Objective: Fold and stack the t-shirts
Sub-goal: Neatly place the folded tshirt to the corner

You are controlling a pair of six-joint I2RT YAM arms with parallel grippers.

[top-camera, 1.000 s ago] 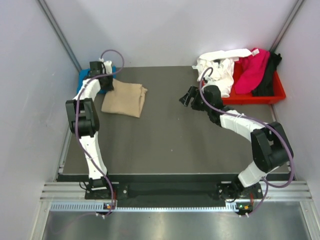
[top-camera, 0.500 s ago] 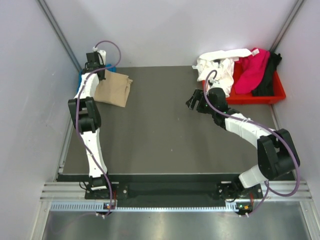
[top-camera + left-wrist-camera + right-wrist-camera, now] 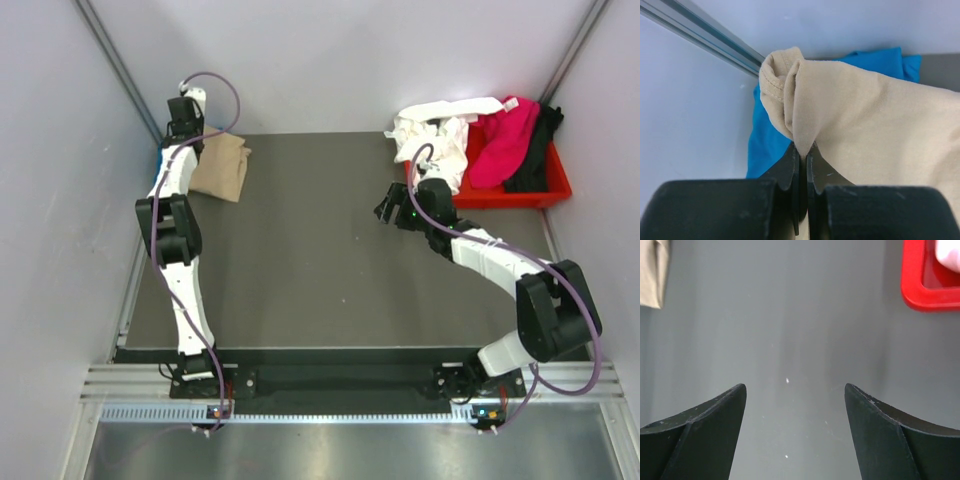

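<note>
Currently the left gripper (image 3: pixel 801 150) is pinched shut on an edge of the folded tan t-shirt (image 3: pixel 875 125), at the far-left corner, partly over the blue t-shirt (image 3: pixel 765 145). Likely the stacking step: next, lower tan squarely onto blue, then release. The right gripper (image 3: pixel 795 390) has its jaws wide, holding nothing, above the table (image 3: pixel 320 280). The white t-shirt (image 3: pixel 440 135), magenta t-shirt (image 3: pixel 500 145) and black t-shirt (image 3: pixel 535 150) are heaped unfolded at the red tray (image 3: pixel 555 185).

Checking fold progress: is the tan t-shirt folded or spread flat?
Folded: the tan t-shirt lies as a compact, doubled-over bundle, its bunched edge pinched in the shut left pincer.
</note>
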